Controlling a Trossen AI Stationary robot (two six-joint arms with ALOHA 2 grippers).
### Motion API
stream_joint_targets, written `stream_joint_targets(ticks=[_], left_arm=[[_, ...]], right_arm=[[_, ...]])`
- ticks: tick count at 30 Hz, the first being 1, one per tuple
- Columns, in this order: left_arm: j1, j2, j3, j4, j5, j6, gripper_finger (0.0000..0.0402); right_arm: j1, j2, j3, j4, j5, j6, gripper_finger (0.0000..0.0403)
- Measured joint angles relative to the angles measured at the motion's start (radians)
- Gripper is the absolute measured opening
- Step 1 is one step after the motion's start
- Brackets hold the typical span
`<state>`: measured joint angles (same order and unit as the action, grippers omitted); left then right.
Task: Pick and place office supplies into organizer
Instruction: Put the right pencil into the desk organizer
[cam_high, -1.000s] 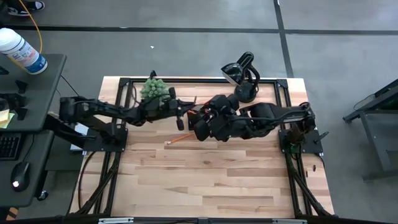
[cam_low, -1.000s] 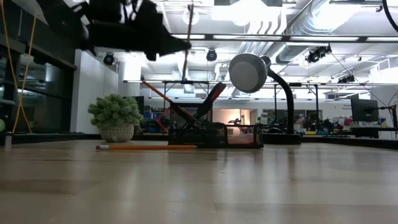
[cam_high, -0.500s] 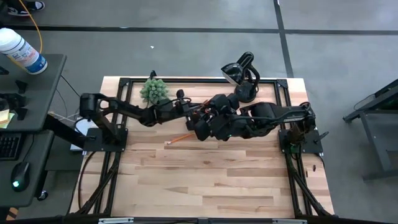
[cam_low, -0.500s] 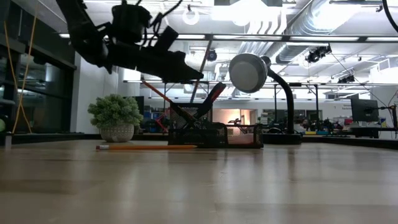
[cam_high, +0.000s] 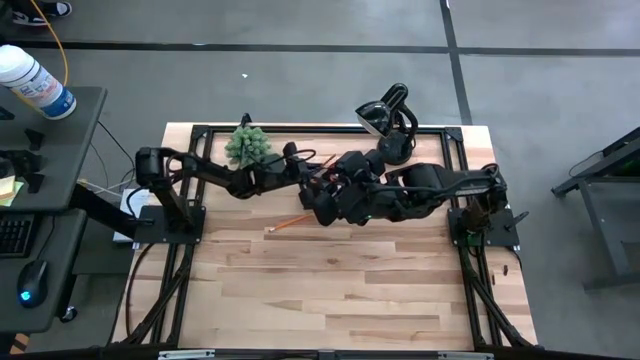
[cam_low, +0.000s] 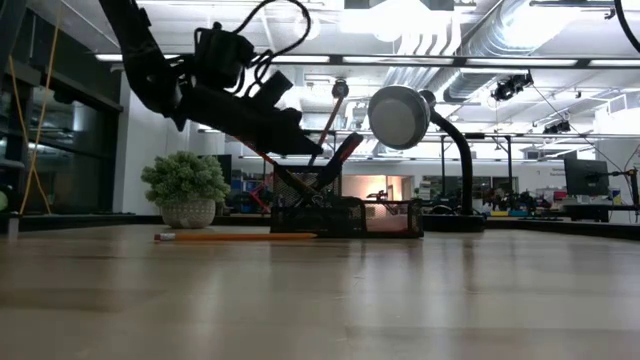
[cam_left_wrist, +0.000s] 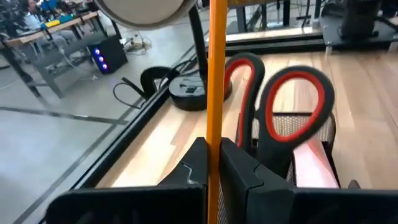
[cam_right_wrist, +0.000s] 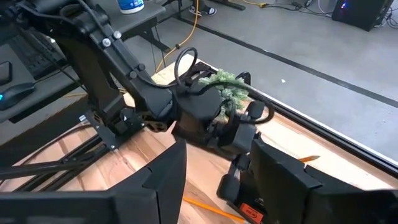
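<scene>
- Left gripper (cam_low: 305, 148) clamps pencil (cam_left_wrist: 216, 93), tilted above organizer (cam_low: 345, 217), near the table's far edge.
- Scissors (cam_left_wrist: 283, 115) stand in organizer just past the jaws; lamp (cam_low: 400, 117) close beside.
- Right gripper (cam_right_wrist: 211, 171) partly open, nothing between.
- Second pencil (cam_low: 235, 237) lies apart on open table.

Lighting even and bright from overhead. Low view: white ceiling strip lights (cam_low: 400, 62) blown out; dark left arm (cam_low: 215, 85) mostly silhouetted against them. Near edge of the pale wooden plank counter (cam_low: 320, 310) soft, out of focus. Left wrist view: orange-yellow pencil (cam_left_wrist: 216, 93) and red scissor handles (cam_left_wrist: 292, 106) fairly sharp. High view: shadows faint, short.
</scene>
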<state>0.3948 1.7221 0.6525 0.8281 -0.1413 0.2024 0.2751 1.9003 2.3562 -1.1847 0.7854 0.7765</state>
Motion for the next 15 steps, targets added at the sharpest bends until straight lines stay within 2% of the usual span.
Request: stream_joint_targets(ticks=[3,10,15], left_arm=[[-0.006,0.000,0.000,-0.050,-0.033,-0.001,0.0000],[-0.002,-0.002,0.000,-0.093,-0.035,-0.044,0.0001],[-0.002,-0.002,0.000,-0.092,-0.032,-0.088,0.0026]], right_arm=[[-0.001,0.000,0.000,0.000,0.001,0.000,0.0171],[-0.001,0.000,0.000,0.000,-0.002,-0.001,0.0168],[-0.001,0.000,0.000,-0.001,0.000,-0.001,0.0169]])
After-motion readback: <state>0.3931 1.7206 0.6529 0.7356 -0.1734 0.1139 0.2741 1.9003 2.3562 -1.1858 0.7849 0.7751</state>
